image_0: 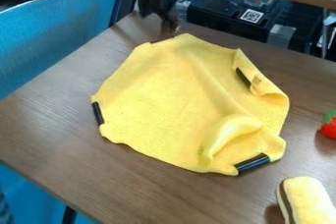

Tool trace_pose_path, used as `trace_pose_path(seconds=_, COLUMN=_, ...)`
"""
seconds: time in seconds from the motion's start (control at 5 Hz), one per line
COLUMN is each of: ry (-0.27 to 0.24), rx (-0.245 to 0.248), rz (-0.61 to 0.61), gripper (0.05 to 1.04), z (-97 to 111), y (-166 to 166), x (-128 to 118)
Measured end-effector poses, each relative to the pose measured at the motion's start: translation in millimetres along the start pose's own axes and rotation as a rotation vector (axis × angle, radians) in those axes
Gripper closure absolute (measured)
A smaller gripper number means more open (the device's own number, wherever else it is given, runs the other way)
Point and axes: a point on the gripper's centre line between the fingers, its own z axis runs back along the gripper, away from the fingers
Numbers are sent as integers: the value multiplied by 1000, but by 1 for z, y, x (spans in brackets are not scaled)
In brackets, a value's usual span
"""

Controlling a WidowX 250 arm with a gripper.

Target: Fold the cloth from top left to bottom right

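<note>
The yellow cloth (164,100) lies spread on the table with rumpled edges and dark strips at several corners. Its right edge is turned up and over, and a ridge runs across it from the top centre toward the lower right. A yellow banana-shaped thing (230,132) rests on its lower right part. At the top, the gripper (169,25) hangs just above and behind the cloth's top left edge; whether it touches the cloth I cannot tell.
A red strawberry (329,126) sits at the right edge of the brown table (59,125). Near the bottom right corner lies a yellow and brown block-like thing (306,200). Black equipment (230,12) stands behind the table's back edge, and a blue sheet (52,41) hangs at the left.
</note>
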Motion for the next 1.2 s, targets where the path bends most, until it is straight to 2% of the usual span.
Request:
trace_pose_path(seconds=0.2, ry=33, rx=-38, rz=-12, gripper=84, z=-17, y=-8, x=2)
trace_pose_path(seconds=0.4, ry=80, rx=-45, rz=-33, gripper=84, z=-34, y=-12, x=-1)
trace_pose_path(seconds=0.6, ry=91, rx=-61, rz=-33, gripper=128, z=-37, y=-14, x=1)
trace_pose_path(seconds=1.0, ry=97, rx=-75, rz=-19, gripper=707, z=-41, y=-17, x=2)
trace_pose_path(seconds=1.2, ry=95, rx=-87, rz=-21, gripper=922, z=-44, y=-21, x=-1)
